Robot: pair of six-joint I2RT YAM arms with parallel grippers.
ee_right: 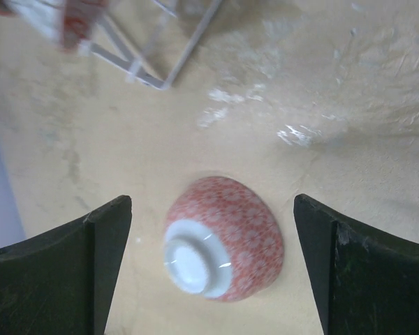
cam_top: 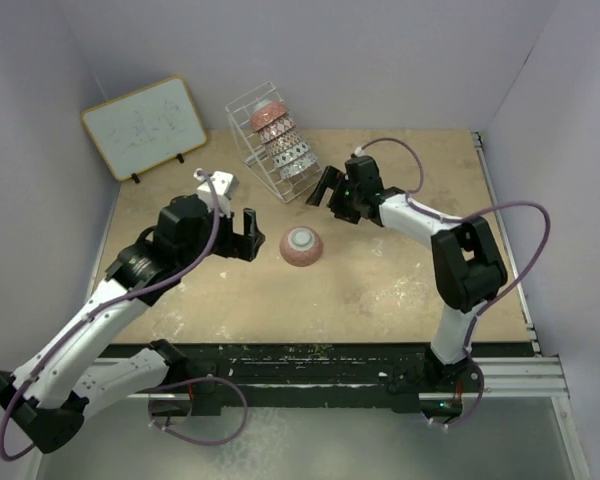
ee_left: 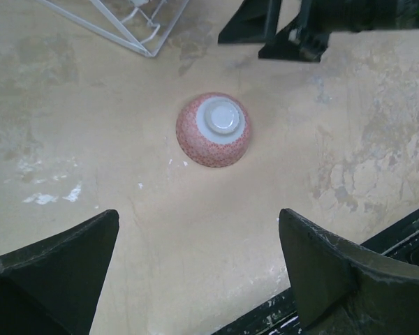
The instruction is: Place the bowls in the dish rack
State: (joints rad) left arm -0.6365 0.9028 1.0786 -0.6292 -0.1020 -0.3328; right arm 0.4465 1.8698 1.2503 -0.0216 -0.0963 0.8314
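Note:
A pink patterned bowl (cam_top: 302, 246) lies upside down on the table, its white foot ring up. It also shows in the left wrist view (ee_left: 214, 129) and in the right wrist view (ee_right: 223, 237). The white wire dish rack (cam_top: 248, 110) stands at the back and holds several bowls (cam_top: 283, 145) on edge. My left gripper (cam_top: 252, 237) is open and empty, just left of the pink bowl; the left wrist view shows it (ee_left: 199, 230) short of the bowl. My right gripper (cam_top: 329, 192) is open above and behind the bowl, not touching.
A wood-framed whiteboard (cam_top: 145, 127) leans at the back left. The rack's lower corner shows in the left wrist view (ee_left: 126, 28) and in the right wrist view (ee_right: 153, 66). The right gripper's black fingers (ee_left: 279, 31) sit beyond the bowl in the left wrist view.

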